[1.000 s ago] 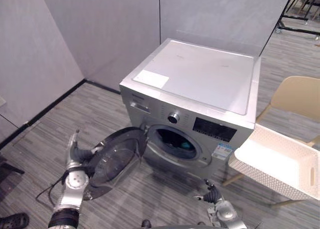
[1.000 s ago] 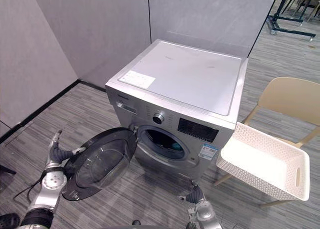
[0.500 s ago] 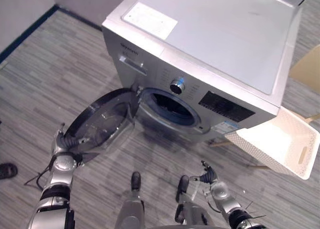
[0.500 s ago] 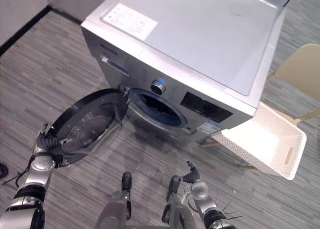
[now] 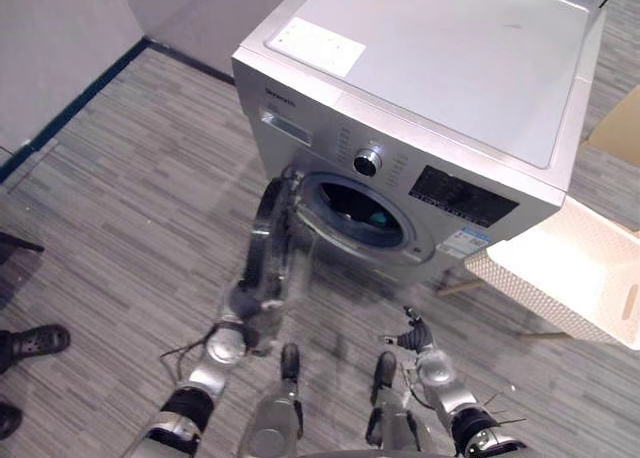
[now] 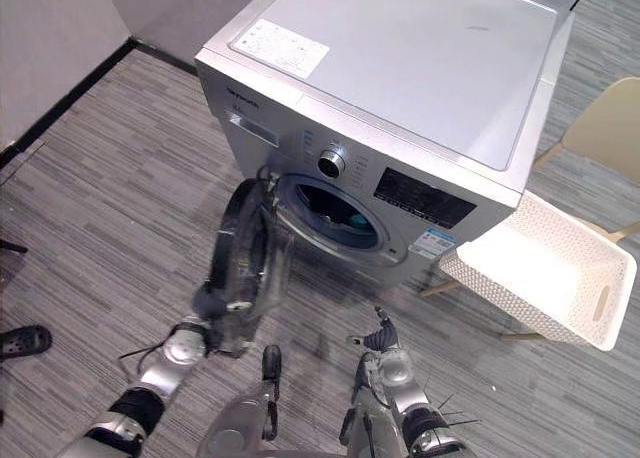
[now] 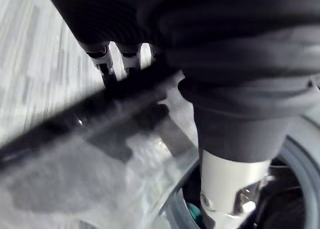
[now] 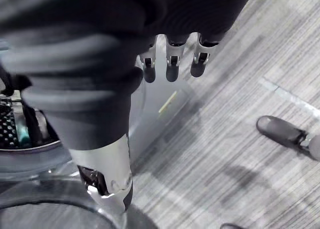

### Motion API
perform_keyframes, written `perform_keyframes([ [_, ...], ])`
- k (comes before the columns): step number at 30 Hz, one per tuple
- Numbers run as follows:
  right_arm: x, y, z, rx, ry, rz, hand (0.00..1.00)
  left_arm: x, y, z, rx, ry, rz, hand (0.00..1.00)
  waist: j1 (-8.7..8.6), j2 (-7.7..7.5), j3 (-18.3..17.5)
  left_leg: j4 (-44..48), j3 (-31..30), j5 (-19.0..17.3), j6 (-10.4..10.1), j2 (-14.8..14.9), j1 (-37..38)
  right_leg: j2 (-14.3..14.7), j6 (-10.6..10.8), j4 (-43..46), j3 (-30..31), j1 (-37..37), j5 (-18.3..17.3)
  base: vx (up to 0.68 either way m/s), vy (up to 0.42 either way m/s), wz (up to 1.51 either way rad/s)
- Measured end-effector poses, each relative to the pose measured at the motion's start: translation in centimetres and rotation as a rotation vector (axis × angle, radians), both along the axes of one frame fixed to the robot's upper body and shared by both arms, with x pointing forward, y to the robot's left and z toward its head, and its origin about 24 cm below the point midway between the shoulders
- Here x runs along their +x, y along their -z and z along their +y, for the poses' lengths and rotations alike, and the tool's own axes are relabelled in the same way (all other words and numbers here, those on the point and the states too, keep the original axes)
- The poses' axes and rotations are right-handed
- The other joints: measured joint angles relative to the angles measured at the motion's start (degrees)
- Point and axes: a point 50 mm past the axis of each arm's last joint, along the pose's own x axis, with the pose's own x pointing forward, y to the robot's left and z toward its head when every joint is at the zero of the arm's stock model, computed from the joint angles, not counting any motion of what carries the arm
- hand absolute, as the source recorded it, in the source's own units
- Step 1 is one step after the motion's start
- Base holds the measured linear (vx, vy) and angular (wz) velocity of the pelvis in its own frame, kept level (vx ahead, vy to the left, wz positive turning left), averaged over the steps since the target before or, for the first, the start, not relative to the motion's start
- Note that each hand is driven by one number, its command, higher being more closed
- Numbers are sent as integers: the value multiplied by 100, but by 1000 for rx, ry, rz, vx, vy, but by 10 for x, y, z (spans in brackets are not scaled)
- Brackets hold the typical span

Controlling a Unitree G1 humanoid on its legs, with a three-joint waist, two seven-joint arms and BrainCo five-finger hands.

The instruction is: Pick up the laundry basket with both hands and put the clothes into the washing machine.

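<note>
The white laundry basket (image 6: 540, 274) sits tilted on the seat of a beige chair (image 6: 603, 128), just beside the right side of the silver washing machine (image 5: 450, 68), and neither hand is on it. The washer stands on the grey plank floor (image 5: 120, 198), and something teal (image 5: 376, 218) lies inside its drum (image 5: 350, 203). Its round glass door (image 5: 272, 248) stands about half open, hinged at the left of the drum opening.

The left hand (image 5: 241, 308) is at the door's free lower edge. In the left wrist view its straight fingers (image 7: 106, 64) rest against the dark rim with the thumb held apart, gripping nothing. The right hand (image 5: 414, 336) hangs low in front of the washer's right half, well apart from the basket. Its fingers (image 8: 171, 64) are loose, straight and empty. A person's dark shoe (image 5: 30, 344) is on the floor at the far left.
</note>
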Motion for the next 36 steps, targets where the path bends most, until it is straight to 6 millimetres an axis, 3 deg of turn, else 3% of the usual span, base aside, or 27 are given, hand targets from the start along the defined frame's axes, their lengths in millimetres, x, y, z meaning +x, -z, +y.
perform_keyframes([
  [2,4,-3,3,1,-2,-10,0,6,-4,-26,-83,8,4,0,-52,-6,-10,-93,161,0,0,-65,38,-31,110,9,218,-113,-84,-35,83,-32],
  [6,14,-9,5,-17,11,-32,0,33,-25,-52,-73,101,-40,0,-520,-10,-12,-201,534,38,52,-151,34,-113,122,39,639,-357,-77,-1,65,-38],
  [7,15,-9,3,-24,15,-27,0,44,-40,-63,-89,127,-83,0,-685,-5,-15,-202,707,37,52,-180,33,-135,130,28,791,-439,-84,22,19,-65],
  [9,13,-8,2,-29,21,-19,0,67,-77,-93,-152,186,-189,0,-851,8,-29,-205,947,37,53,-194,-15,-139,231,33,1007,-566,-181,54,25,-72],
  [10,6,-3,3,-24,30,1,0,83,-116,-117,-212,244,-299,0,-973,11,-171,-204,1097,52,75,-174,-144,-106,126,22,1067,-779,-123,82,14,-58],
  [11,1,0,3,-18,37,10,0,88,-131,-126,-230,267,-337,0,-996,-14,-194,-193,1169,76,105,-165,-147,-91,22,28,1082,-818,-33,122,-5,-61],
  [12,-12,6,3,-3,62,31,0,91,-152,-140,-240,323,-397,0,-1067,-48,-229,-98,1265,47,147,-153,-124,-102,5,58,1080,-831,272,131,-15,-34],
  [13,-19,10,3,3,80,44,0,89,-157,-146,-244,348,-414,0,-1091,-39,-250,-23,1285,-10,173,-129,-112,-100,85,105,1067,-832,437,244,-82,-40],
  [14,-30,15,0,10,106,65,0,83,-154,-155,-254,379,-408,0,-1058,54,-311,219,1323,-149,113,30,-146,16,88,109,1044,-807,452,229,-103,-33],
  [17,-40,15,-6,25,153,56,0,67,-138,-168,-278,431,-358,0,-941,228,-409,720,1274,-464,-37,452,-129,278,2,65,849,-570,393,230,-130,-24],
  [20,-39,14,-15,10,179,47,0,53,-116,-164,-290,435,-299,0,-920,324,-453,722,1000,-486,-76,564,137,387,-128,31,463,-127,277,124,-93,37],
  [24,-42,17,-22,-10,170,65,0,15,-79,-141,-342,431,-226,0,-789,484,-631,579,566,-444,-129,506,306,352,-179,-249,-19,402,199,16,-20,61],
  [28,-47,23,-14,-16,109,106,0,-26,-42,-114,-368,429,-88,0,-613,684,-744,398,209,-294,-119,358,384,258,-135,-256,-330,604,105,-24,34,41],
  [34,-56,23,6,-9,-82,100,0,-77,0,-74,-402,371,109,0,-559,592,-799,127,-232,-185,-160,309,721,245,-101,-281,-726,1091,-116,-4,28,41],
  [36,-66,27,-2,-70,-163,101,0,-85,12,-57,-386,300,154,0,-485,574,-813,126,-337,-187,-160,281,760,222,-71,-263,-898,1217,-197,24,18,33],
])
